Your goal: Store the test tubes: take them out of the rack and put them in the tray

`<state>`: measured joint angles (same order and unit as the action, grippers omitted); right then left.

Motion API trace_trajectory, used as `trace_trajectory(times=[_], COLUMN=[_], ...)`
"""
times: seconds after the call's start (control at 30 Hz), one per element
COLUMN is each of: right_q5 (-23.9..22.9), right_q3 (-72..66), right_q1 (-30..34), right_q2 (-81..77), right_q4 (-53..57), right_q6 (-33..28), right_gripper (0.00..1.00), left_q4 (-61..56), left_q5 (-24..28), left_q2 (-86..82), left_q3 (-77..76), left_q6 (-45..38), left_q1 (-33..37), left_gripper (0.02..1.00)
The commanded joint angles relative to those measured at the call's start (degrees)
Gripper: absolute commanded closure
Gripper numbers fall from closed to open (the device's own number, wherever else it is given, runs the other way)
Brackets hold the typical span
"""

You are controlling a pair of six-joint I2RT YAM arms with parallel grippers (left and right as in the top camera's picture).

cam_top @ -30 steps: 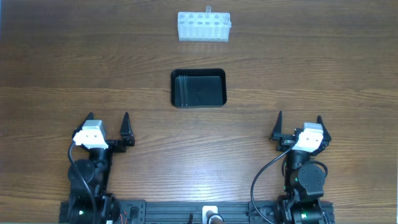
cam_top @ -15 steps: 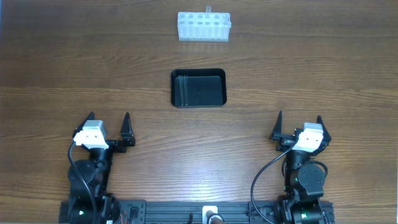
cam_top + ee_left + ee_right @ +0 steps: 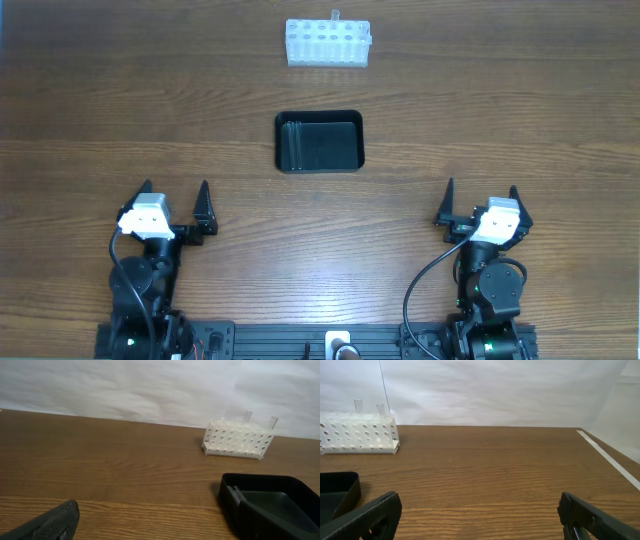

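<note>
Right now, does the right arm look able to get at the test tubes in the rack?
Probably yes: bare table lies between the right gripper and the rack, the tray sits aside, and the test tubes stick up above it.

No writing, label, number or sign can be read on the white perforated plastic rack (image 3: pixel 328 43), the black rectangular plastic tray (image 3: pixel 320 115) or the brown wood-grain worktop (image 3: pixel 500 120).

A brown wood-grain worktop (image 3: pixel 500 120) meets a white backdrop (image 3: pixel 125 385); a pale strip (image 3: pixel 607 457) lines one edge.
</note>
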<state>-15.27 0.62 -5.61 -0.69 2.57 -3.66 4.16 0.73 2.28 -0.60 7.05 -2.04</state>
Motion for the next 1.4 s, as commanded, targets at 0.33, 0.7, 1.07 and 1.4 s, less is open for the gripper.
trace_trajectory(times=[0.33,0.7,1.07,1.4], right_q5=[-0.7,13.2,14.4,13.7], right_q3=[-0.3,16.5,49.1,80.3], right_q1=[0.4,-0.1,-12.3,-20.2], right_q2=[-0.5,-40.3,-81.8,-107.2], right_q4=[-7.2,-22.1,-13.7,4.9], right_q6=[4.2,4.5,7.2,13.2], right_gripper=[0.009,0.009,0.009,0.007], left_q4=[0.2,0.2,0.2,0.2], left_q5=[1.2,1.2,1.2,1.2], left_q2=[-0.3,-0.3,-0.3,-0.3], left_q3=[0.3,0.3,0.3,0.3], left_q6=[-0.6,-0.6,-0.6,-0.6], left_q1=[0.4,0.4,0.4,0.4], left_gripper=[0.018,0.02,0.02,0.02])
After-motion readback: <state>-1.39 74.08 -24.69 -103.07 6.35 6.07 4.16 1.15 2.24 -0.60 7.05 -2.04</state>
